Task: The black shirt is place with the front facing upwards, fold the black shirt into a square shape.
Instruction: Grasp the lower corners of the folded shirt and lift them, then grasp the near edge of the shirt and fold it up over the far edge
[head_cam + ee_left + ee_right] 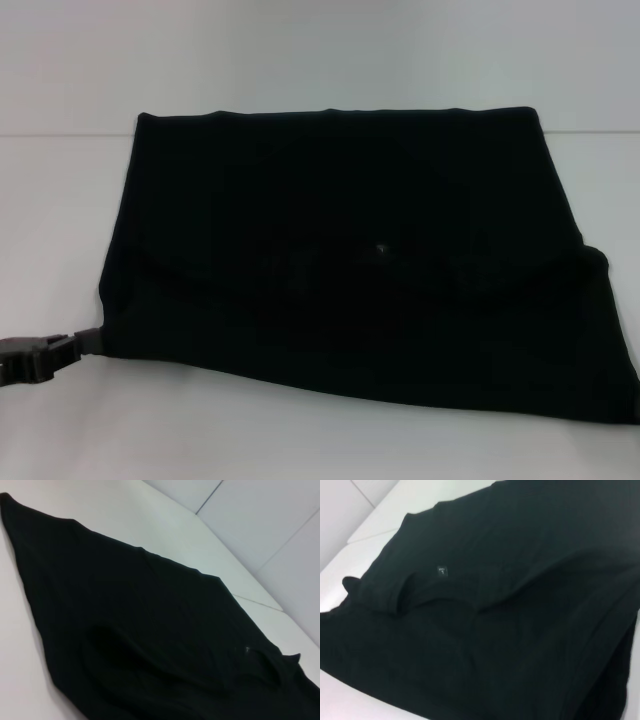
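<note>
The black shirt point(350, 250) lies spread on the white table point(300, 440), with a near layer folded across it and a small neck label point(380, 247) at its middle. My left gripper point(86, 342) reaches in low from the left and touches the shirt's near left corner. In the left wrist view the black shirt point(150, 630) fills most of the picture, wrinkled near the collar. The black shirt point(510, 610) and its label point(442, 571) also show in the right wrist view. My right gripper is out of view.
The white table point(60, 200) runs out to the left of the shirt and in front of it. A pale wall point(320, 50) rises behind the table's far edge. The shirt's near right corner reaches the right border of the head view.
</note>
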`<state>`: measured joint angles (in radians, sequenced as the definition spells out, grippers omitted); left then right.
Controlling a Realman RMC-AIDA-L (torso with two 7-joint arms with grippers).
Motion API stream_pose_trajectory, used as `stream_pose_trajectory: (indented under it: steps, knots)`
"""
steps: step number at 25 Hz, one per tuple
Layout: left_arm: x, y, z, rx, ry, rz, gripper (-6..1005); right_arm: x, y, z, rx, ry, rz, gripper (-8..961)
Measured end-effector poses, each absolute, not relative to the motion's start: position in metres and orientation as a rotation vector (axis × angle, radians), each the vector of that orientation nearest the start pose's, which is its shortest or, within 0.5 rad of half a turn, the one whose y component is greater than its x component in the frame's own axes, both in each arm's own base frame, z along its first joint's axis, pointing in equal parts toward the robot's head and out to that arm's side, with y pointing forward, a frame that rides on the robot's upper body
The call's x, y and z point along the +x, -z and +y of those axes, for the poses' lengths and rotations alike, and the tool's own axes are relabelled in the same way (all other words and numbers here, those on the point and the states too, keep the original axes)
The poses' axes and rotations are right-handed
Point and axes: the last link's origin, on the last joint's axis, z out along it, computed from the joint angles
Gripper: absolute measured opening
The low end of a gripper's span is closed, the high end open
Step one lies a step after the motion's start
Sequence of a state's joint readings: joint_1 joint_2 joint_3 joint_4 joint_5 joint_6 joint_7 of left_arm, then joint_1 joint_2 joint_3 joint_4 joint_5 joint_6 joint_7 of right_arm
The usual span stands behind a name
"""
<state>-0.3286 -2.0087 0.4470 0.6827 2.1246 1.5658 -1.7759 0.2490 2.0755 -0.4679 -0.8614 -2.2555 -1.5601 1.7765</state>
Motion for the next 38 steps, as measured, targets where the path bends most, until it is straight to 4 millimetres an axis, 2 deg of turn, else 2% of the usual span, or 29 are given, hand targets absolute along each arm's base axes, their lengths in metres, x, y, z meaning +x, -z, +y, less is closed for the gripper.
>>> stream_pose_trajectory:
  steps: [6, 20, 34, 38]
  knots:
    - [-0.358, -0.055, 0.260, -2.323, 0.702, -1.403, -2, 0.382, -0.055, 0.225, -2.261, -0.475, 1.406, 73]
    - [-0.363, -0.047, 0.231, -2.366, 0.704, -1.478, -2, 0.389, -0.059, 0.201, -2.240, -0.503, 1.435, 92]
    - [-0.361, -0.048, 0.234, -2.382, 0.696, -1.471, -1, 0.394, -0.057, 0.177, -2.215, -0.557, 1.444, 112]
    - [-0.359, -0.049, 0.238, -2.390, 0.695, -1.459, -1, 0.394, -0.058, 0.177, -2.215, -0.568, 1.441, 117]
